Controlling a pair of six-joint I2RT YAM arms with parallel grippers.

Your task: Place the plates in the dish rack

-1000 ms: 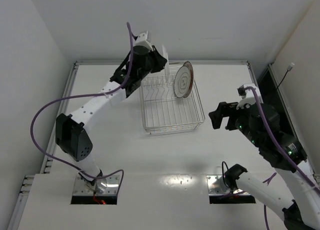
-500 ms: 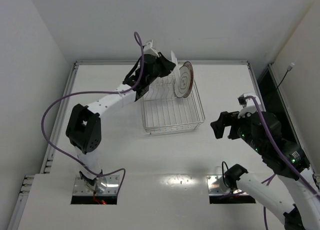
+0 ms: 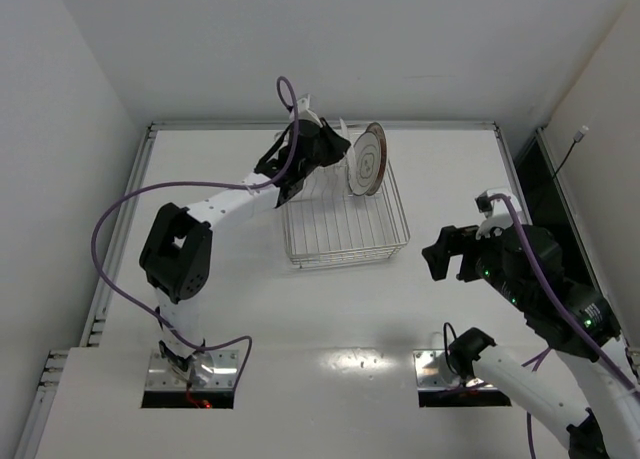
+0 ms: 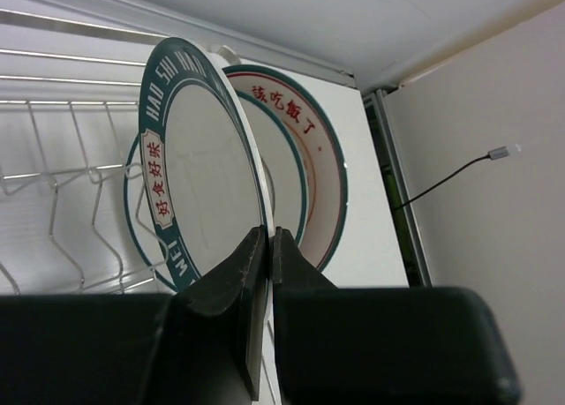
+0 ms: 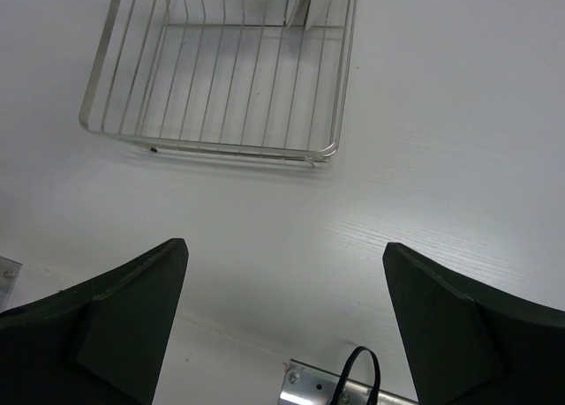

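The dish rack (image 3: 345,241), a silver wire basket, sits at the table's back centre. Two dark-rimmed plates stand upright at the rack's back right. My left gripper (image 3: 333,145) is shut on the rim of a third plate (image 3: 345,131), held upright just left of the standing ones. In the left wrist view the gripper (image 4: 267,231) pinches a green-rimmed lettered plate (image 4: 199,158), with the standing plates (image 4: 318,176) close behind and the rack wires (image 4: 53,184) at left. My right gripper (image 3: 440,247) hangs open and empty right of the rack (image 5: 238,149).
White walls close the table at the back and both sides. A dark slot and a cable (image 3: 570,149) run along the right wall. Metal base plates (image 3: 455,374) lie at the near edge. A raised strip (image 3: 130,199) borders the table's left edge.
My left arm has swung right, carrying the held plate over the rack's back edge and close to the standing plates. My right arm has drawn back slightly towards me.
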